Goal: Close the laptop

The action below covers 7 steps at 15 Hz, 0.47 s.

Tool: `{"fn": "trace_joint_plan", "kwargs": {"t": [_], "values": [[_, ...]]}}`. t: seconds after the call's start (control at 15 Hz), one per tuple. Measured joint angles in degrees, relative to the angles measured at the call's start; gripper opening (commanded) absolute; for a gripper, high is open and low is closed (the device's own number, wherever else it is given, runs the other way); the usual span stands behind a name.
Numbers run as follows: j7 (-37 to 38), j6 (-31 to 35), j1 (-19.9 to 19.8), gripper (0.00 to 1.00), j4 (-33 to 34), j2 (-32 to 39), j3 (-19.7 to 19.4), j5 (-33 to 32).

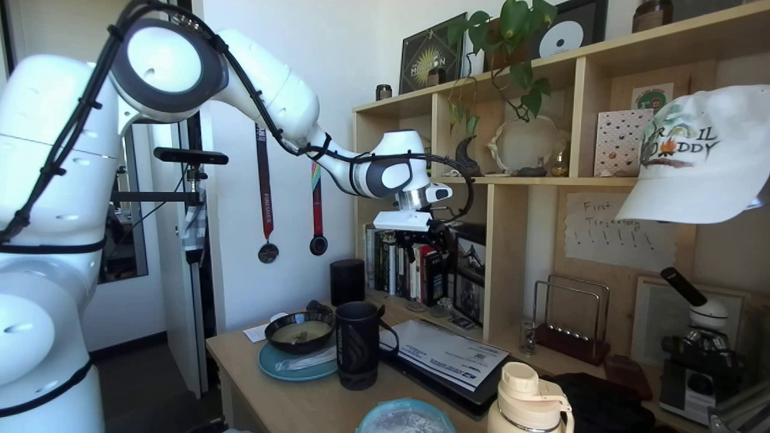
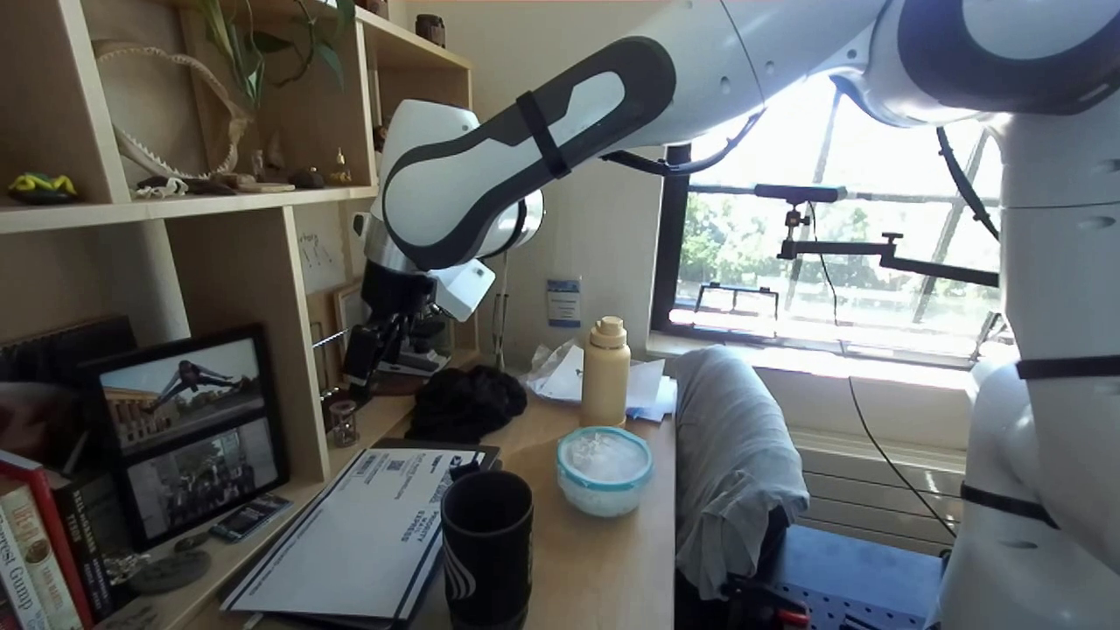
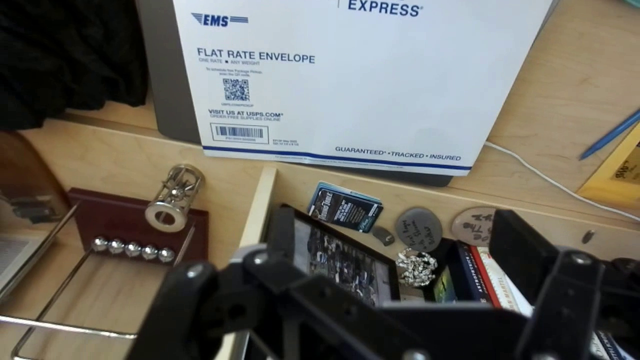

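The laptop (image 1: 481, 402) lies flat on the desk with no raised screen showing. A white mailing envelope (image 1: 448, 353) lies on top and hides most of it. In an exterior view only a dark edge of the laptop (image 2: 490, 455) shows past the envelope (image 2: 350, 534). In the wrist view the laptop's grey shell (image 3: 172, 85) shows around the envelope (image 3: 360, 90). My gripper (image 3: 397, 240) is open and empty, with its fingers wide apart. In both exterior views the gripper (image 1: 428, 248) hangs well above the desk by the shelf, apart from the laptop; it also shows here (image 2: 372, 354).
A black mug (image 1: 356, 346) stands beside the laptop, near a bowl (image 1: 299, 331) on a blue plate (image 1: 298, 371). A yellow bottle (image 2: 605, 372) and a blue-lidded container (image 2: 604, 472) stand nearby. The wooden shelf (image 1: 502, 264) holds books and picture frames (image 2: 197, 437). Newton's cradle (image 1: 568, 343) stands behind.
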Motion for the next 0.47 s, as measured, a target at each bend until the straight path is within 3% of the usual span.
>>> {"fn": "trace_joint_plan", "kwargs": {"t": [0.47], "values": [[-0.2,-0.2,1.4,1.00,0.6,-1.1,-0.3,-1.2]]}}
